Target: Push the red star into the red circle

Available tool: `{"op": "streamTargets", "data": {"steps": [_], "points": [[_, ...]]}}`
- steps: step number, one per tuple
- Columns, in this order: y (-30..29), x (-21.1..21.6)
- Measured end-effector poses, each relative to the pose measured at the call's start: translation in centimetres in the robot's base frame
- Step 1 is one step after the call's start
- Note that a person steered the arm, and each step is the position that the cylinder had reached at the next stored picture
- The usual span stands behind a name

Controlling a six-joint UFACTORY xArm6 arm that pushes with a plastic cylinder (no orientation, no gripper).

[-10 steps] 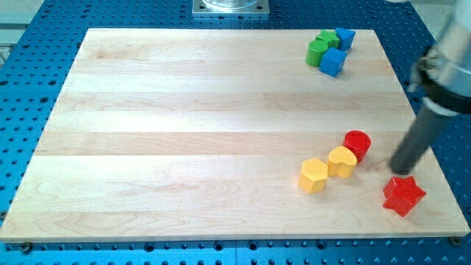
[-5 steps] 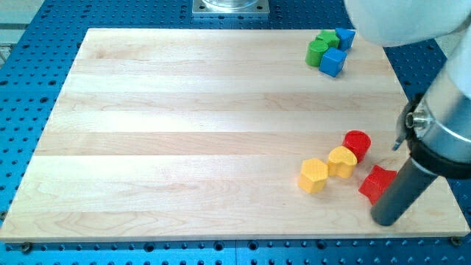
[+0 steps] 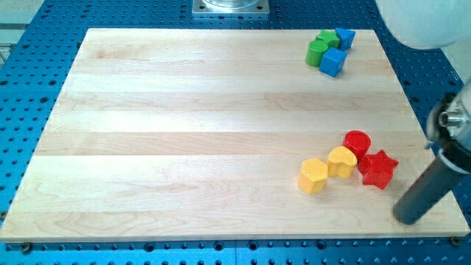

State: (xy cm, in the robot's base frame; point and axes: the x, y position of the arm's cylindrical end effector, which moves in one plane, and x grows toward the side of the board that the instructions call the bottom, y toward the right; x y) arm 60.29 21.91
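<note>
The red star [image 3: 378,168] lies near the board's lower right, touching the red circle [image 3: 357,143] just up and to its left. A yellow heart [image 3: 341,161] sits against the red circle's lower left, and a yellow hexagon [image 3: 313,175] lies beside the heart. My tip [image 3: 407,218] is below and to the right of the red star, apart from it, near the board's bottom right corner.
A green block [image 3: 317,52], a second green block [image 3: 327,38], a blue cube [image 3: 333,62] and another blue block [image 3: 344,37] cluster at the view's top right. The wooden board [image 3: 184,132] lies on a blue perforated table.
The red star has been pushed up and left, from the bottom right corner against the red circle. My tip swung below the star, then drew back to the right.
</note>
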Motion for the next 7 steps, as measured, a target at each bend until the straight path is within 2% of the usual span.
{"op": "streamTargets", "data": {"steps": [1,2,3,5,6,7], "points": [[-2.2,0.0],[-1.4,-0.6],[1.0,-4.5],[0.4,-4.0],[2.1,-3.4],[-10.2,1.6]]}}
